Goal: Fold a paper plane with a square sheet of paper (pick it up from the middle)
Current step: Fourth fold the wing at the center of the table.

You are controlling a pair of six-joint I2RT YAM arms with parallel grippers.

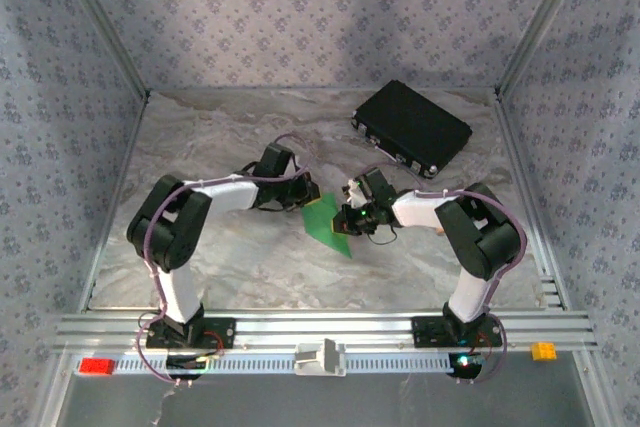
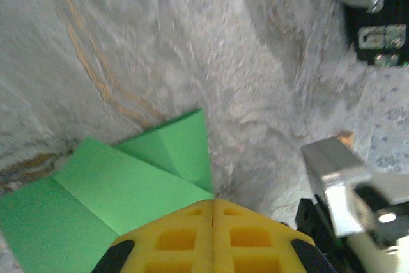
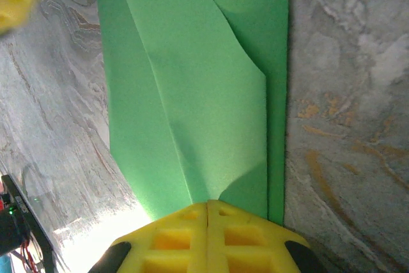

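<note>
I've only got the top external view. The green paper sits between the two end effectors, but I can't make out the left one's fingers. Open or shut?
Observer: The left end effector is shut, its yellow fingers flush together, with the tips at the edge of the green paper.
Operator: And the right one?
Observer: The right end effector is shut too, tips over the paper. No paper shows between its fingers.
Operator: How is the paper folded?
Observer: The right wrist view shows overlapping layers, with slanted fold lines running across the top flap.
</note>
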